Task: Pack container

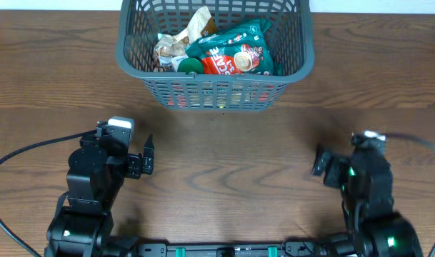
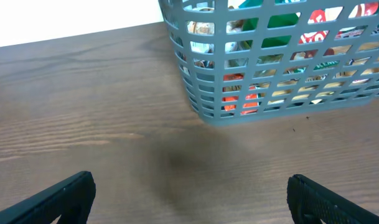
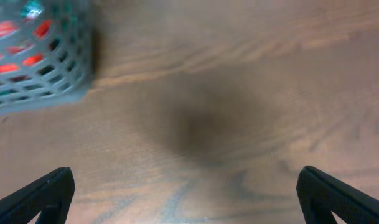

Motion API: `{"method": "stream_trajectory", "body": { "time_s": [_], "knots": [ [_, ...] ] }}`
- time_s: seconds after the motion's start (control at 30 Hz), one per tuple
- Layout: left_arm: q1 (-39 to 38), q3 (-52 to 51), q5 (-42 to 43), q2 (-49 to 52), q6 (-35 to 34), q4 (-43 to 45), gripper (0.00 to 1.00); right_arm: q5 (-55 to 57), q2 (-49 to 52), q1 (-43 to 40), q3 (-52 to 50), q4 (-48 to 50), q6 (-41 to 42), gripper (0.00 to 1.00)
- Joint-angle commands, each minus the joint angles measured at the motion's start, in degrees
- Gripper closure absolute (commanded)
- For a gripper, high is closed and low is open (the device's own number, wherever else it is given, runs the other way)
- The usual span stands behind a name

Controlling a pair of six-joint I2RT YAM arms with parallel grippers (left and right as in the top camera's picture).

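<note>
The container [image 1: 214,91] is a dark gray mesh basket at the far middle of the table. It holds several snack packets, among them a green and red bag [image 1: 231,53] and a crumpled beige wrapper [image 1: 176,43]. It also shows in the left wrist view [image 2: 201,93] and at the top left of the right wrist view [image 3: 65,81]. My left gripper [image 2: 189,196] is open and empty over bare wood, near the front left [image 1: 147,158]. My right gripper [image 3: 186,193] is open and empty over bare wood, near the front right [image 1: 321,163].
The wooden table [image 1: 224,157] stretches between the arms and the basket. Black cables run from each arm's wrist, one at the left [image 1: 31,150] and one at the right [image 1: 417,139].
</note>
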Motion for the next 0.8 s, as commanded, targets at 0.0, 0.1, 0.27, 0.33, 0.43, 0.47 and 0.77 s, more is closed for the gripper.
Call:
{"method": "stream_trajectory", "body": {
  "time_s": [0.0,0.1,0.27,0.33,0.43,0.47,0.77],
  "knots": [
    [-0.17,0.04,0.57,-0.28,-0.09,0.22,0.01,-4.46,-6.34,-1.81,-6.60,3.15,-7.19,0.01],
    [-0.17,0.04,0.57,-0.28,-0.09,0.22,0.01,-7.13,-11.52,-2.97,-12.61,8.66,-7.23,0.01],
    [-0.17,0.04,0.57,-0.28,-0.09,0.22,0.02,-9.84,-17.33,-3.54,-20.68,18.53,-9.31,0.01],
    [-0.17,0.04,0.57,-0.28,-0.09,0.24,0.01,-11.93,-19.34,-3.41,-23.17,22.18,-13.92,0.01],
    [-0.17,0.04,0.57,-0.28,-0.09,0.22,0.02,-13.81,-21.86,-3.41,-25.88,25.75,-18.69,0.01],
    [-0.17,0.04,0.57,-0.28,-0.09,0.22,0.02,-13.90,-22.69,-3.39,-26.71,26.69,-19.47,0.01],
    [-0.17,0.04,0.57,-0.28,-0.09,0.22,0.01,-14.78,-30.25,-3.41,-32.09,27.26,-19.89,0.01]
  ]
}}
